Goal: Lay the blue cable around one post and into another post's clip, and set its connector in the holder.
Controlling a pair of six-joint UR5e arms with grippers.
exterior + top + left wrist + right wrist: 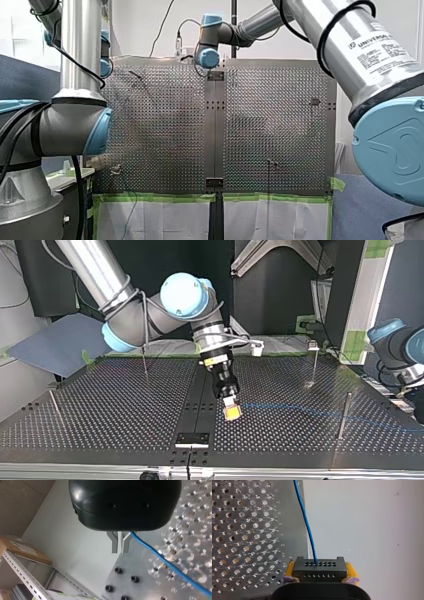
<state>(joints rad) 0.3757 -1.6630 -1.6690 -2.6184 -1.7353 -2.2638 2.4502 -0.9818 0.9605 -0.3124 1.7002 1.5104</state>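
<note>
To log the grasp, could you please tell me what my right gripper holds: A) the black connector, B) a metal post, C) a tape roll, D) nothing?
A: in the right wrist view my right gripper clamps the black connector between yellow pads, blue cable leaving it.

My right arm (310, 17): brushed silver tubes, pale blue joint caps (395, 145), and a thin black cable (322, 37) looped round the tube. White label (382, 50) on the tube, printed UNIVERSAL ROBOTS in black.

My left arm (80, 50): same silver tubes and blue caps, black cables along it.

My right gripper (232, 412): slim black body under a metal wrist ring, small yellow sticker (216, 360), yellow pads (290, 568) with purple edges.

My left gripper (120, 551): glossy black rounded housing with two small recessed holes.
</note>
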